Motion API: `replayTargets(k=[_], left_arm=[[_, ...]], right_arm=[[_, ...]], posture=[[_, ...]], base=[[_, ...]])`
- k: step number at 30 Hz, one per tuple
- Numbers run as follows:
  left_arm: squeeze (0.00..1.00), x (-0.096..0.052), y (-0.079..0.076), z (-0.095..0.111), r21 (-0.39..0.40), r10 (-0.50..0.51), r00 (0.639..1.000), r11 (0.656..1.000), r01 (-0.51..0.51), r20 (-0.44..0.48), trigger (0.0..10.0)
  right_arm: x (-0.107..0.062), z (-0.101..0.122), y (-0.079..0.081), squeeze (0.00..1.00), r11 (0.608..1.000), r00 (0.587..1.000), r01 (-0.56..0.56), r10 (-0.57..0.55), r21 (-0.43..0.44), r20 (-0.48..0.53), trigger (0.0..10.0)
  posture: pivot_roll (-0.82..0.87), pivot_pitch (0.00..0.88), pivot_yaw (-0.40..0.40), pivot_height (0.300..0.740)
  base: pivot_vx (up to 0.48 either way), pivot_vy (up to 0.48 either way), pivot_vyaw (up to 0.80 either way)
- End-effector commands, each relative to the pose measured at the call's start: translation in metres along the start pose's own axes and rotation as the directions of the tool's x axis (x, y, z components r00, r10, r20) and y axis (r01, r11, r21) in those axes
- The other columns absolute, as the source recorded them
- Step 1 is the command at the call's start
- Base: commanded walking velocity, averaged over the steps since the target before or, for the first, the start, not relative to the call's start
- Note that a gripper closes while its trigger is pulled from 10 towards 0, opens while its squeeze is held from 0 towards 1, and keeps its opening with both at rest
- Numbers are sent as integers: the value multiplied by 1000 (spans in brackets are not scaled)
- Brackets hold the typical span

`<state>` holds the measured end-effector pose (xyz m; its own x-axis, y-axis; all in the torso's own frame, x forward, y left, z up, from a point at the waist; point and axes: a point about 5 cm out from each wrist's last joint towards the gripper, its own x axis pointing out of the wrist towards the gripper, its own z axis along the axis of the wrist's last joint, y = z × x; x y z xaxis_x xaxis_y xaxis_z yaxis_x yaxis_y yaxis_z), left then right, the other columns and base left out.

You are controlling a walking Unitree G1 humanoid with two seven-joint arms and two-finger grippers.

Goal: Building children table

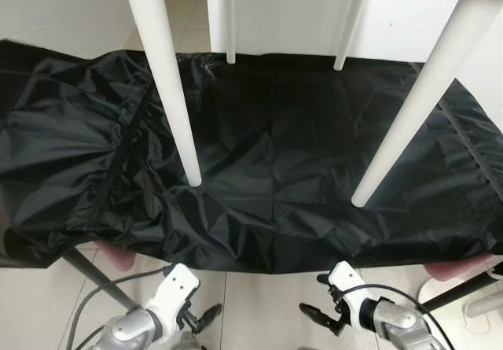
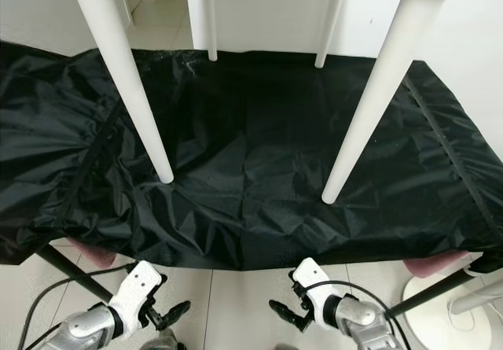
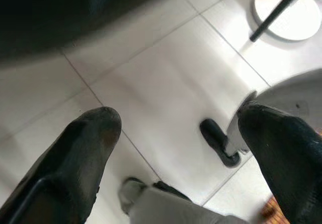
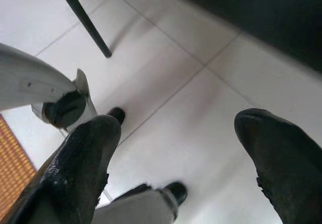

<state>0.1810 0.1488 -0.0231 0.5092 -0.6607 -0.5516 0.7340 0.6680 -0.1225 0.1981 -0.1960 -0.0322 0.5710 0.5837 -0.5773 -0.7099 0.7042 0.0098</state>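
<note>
1. I see a risk: if I lift the left gripper [image 1: 206,317] or the right gripper [image 1: 313,313] too fast, it can catch the edge of the black cloth [image 1: 259,161] and pull it, shaking the table.
2. Both grippers hang low over the tiled floor [image 3: 166,83], fingers apart, holding nothing.
3. The children table [image 1: 236,12] stands upright on the cloth, with four white legs [image 1: 169,82] pointing down, smooth and tapered.

Table legs [image 1: 169,82]: plain white
Cloth [image 1: 275,153]: glossy black, crinkled
Floor [image 3: 166,83]: white tiles, grey grout lines
Stand poles [image 1: 94,275]: black
Round stand base [image 3: 289,10]: white
Mat [image 4: 12,163]: orange woven
Left gripper [image 1: 206,318], right gripper [image 1: 313,314]: black fingers, silver-white bodies
</note>
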Motion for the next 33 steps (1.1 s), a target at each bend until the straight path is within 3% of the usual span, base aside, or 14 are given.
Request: replayTargets(k=[1, 11, 16, 26, 33], left_arm=[[0, 1, 3, -11, -15, 7, 999, 1000, -7, -34, 10000], [0, 10, 10, -22, -50, 91, 994, 994, -94, -64, 10000], [0, 17, 19, -25, -117, 183, 980, 975, -191, -76, 10000], [0, 24, 31, -30, -191, 320, 935, 919, -346, -153, 10000], [0, 23, 29, -37, -198, 352, 910, 897, -395, -217, 10000]], right_arm=[[1, -9, 1, 0, 999, 999, 27, -26, 30, -36, 10000], [7, -20, 2, 0, 985, 991, 117, -107, 125, -82, 10000], [12, -28, 0, 0, 934, 960, 266, -235, 239, -149, 10000], [19, -30, -1, 0, 855, 904, 419, -363, 307, -223, 10000], [19, -35, 1, 0, 822, 879, 469, -397, 324, -265, 10000]], posture=[[50, 42, 7, 740], [46, 41, 10, 740], [44, 38, 16, 740], [23, 19, 32, 740], [20, 10, 41, 740]], base=[[0, 0, 0], [0, 0, 0], [0, 0, 0], [0, 0, 0], [0, 0, 0]])
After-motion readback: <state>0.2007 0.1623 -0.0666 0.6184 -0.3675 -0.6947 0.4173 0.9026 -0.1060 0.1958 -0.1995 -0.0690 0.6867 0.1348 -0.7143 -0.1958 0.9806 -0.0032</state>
